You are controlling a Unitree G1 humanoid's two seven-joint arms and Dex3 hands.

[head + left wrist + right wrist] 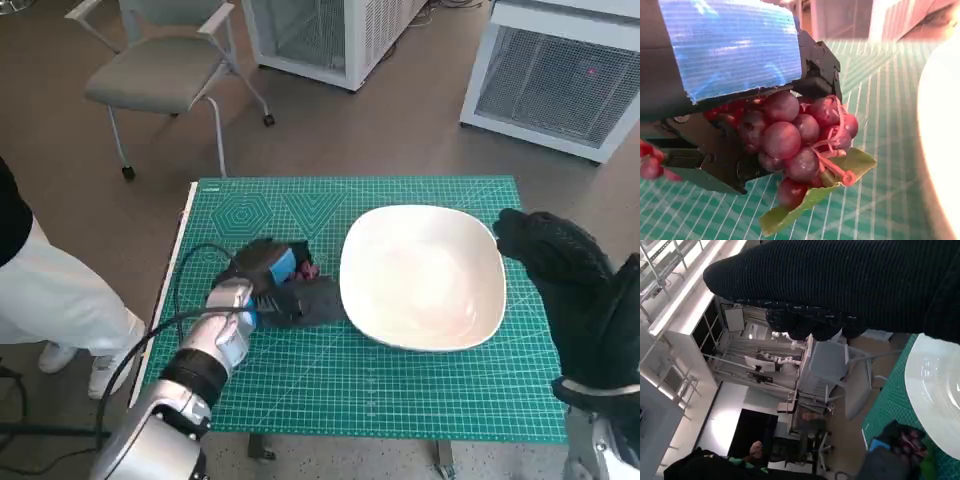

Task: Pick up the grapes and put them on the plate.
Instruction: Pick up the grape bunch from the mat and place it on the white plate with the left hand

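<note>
Head view looks steeply down on a small table covered by a green cutting mat (pixel 400 390) printed with a white grid, standing on a brown floor. Beyond the table's far edge a grey chair (pixel 160 70) stands toward the left and white cabinets with mesh fronts (pixel 560 70) toward the right; a person's white trouser leg and shoe (pixel 60 300) show at the left edge. A white plate (pixel 425 275) lies right of the mat's middle. The left hand (pixel 265 280) moves low over the mat just beside the plate's left rim, and from above only a speck of red shows next to its blue tape. The left wrist view gives what that view hides: the grapes (pixel 795 140), a dark red bunch with a green leaf (pixel 810 197) and a pink stem, sit under the taped back of the hand, its black fingers (pixel 715 165) closed around them, leaf low over the mat, the plate's rim pale at one side. The right wrist view shows a room with shelving and a seated person far off, plus the plate and the distant left hand with the bunch. The right hand (pixel 560 265) hovers at the plate's right rim; its gloved fingers look curled in with nothing in them.
</note>
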